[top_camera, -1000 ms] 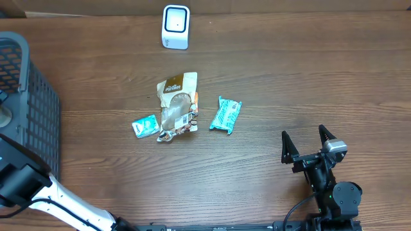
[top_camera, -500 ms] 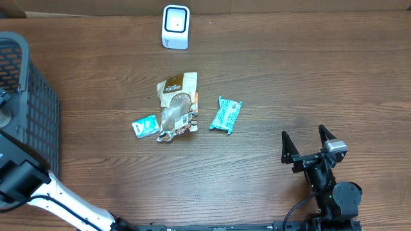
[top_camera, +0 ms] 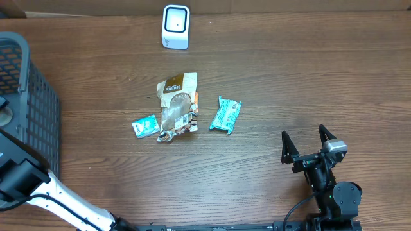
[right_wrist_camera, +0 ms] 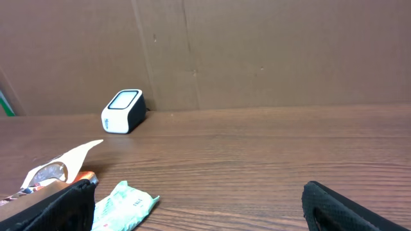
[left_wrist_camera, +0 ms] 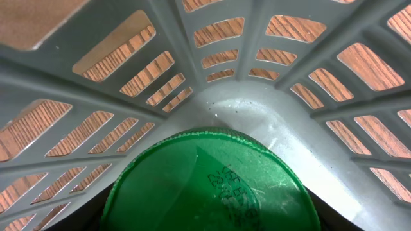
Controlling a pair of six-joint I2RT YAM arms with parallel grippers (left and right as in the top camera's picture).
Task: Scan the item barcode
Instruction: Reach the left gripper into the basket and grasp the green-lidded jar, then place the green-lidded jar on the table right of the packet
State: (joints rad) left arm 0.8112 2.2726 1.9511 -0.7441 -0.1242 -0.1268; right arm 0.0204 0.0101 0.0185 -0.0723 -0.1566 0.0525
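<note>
Inside the grey basket (top_camera: 26, 96) on the left of the table (top_camera: 289, 77), the dark tip of the left gripper (top_camera: 2, 101) is sitting slightly nearer than a second ago. I am judging that it is settling for a grasp, so scanning is not yet beginning. Whether its jaws are wide or holding anything, I cannot tell. The green-lidded item (left_wrist_camera: 209, 186) is lying in the basket corner, directly before this gripper and very near. The right gripper (top_camera: 302, 132) is resting wide open and empty at the near right, well apart from the white scanner (top_camera: 175, 25) at the far edge.
</note>
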